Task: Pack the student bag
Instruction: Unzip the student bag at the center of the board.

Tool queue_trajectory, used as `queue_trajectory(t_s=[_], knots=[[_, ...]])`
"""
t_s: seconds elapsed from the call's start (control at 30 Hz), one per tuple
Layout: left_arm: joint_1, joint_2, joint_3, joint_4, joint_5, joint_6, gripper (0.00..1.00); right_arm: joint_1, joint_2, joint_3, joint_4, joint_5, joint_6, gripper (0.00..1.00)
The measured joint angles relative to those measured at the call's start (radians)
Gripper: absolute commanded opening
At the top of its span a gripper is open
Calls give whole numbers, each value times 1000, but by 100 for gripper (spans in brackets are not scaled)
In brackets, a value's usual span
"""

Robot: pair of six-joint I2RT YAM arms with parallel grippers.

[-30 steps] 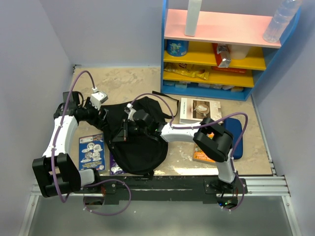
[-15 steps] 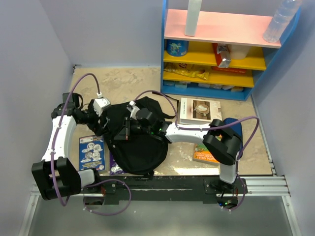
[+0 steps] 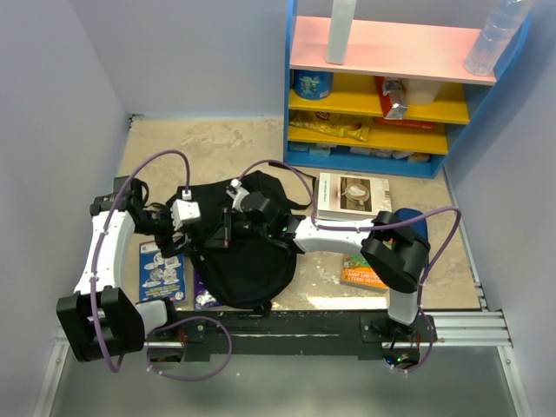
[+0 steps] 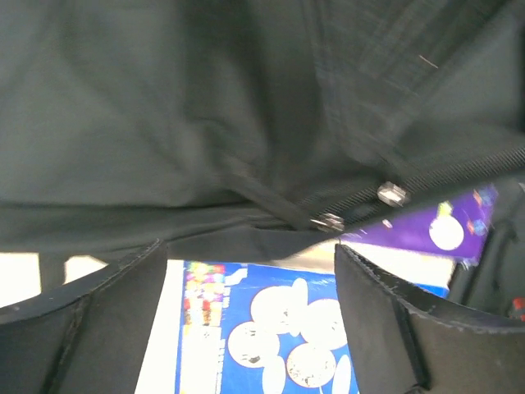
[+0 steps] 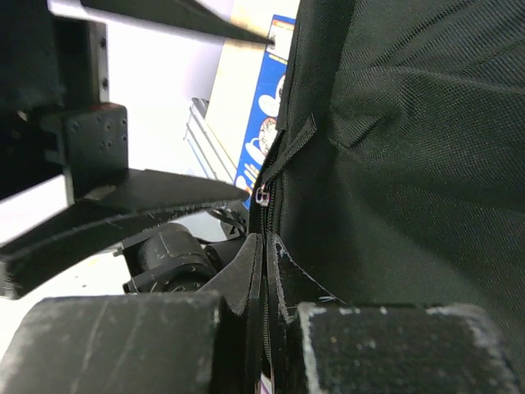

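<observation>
Since the student bag (image 3: 248, 265), slumping at 6 o'clock on the surface (image 3: 217, 148), is looking soft, light and floppy, the right tool (image 5: 264, 254) is pinching its firmer zipper seam (image 5: 269, 168) while the left tool (image 4: 250, 275) is gaping wide at its 9 o'clock edge.

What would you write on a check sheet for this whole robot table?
Surface: speckled beige table, bare at the back.
Job's things: black student bag slumped near the front edge.
Clutter: blue booklet, purple book partly under the bag, white book, orange book, dark-blue pencil case.
Grippers: left gripper open above the booklet; right gripper shut on the bag's zipper edge.
Cables: purple cables arch up above the table.
Surroundings: blue shelf holding packets, bottle on top; plain walls.
</observation>
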Motion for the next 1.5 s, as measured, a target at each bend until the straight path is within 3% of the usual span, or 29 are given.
queue_trajectory(t_s=[0.13,0.4,0.6,0.7,0.73,0.9,0.93,1.17,1.5], knots=[[12,53,0,-98,16,175,86,0,-10,0,-24,7,-9,0],[7,53,-34,-143,59,441,86,0,-36,0,-54,25,-22,0],[-9,63,-51,-156,124,559,82,0,-56,0,-76,26,-29,0],[-12,70,-51,-156,146,585,67,0,-56,0,-85,25,-30,0],[-15,70,-51,-156,147,593,51,0,-56,0,-86,25,-29,0],[-62,83,-63,-158,110,616,13,0,-56,0,-89,25,-30,0],[-69,90,-65,-157,98,622,0,0,-56,0,-89,25,-30,0],[-71,136,-56,-153,78,621,0,0,-64,-2,-126,27,-47,0],[-25,137,3,-95,105,534,0,2,-217,-47,-248,58,-129,0]])
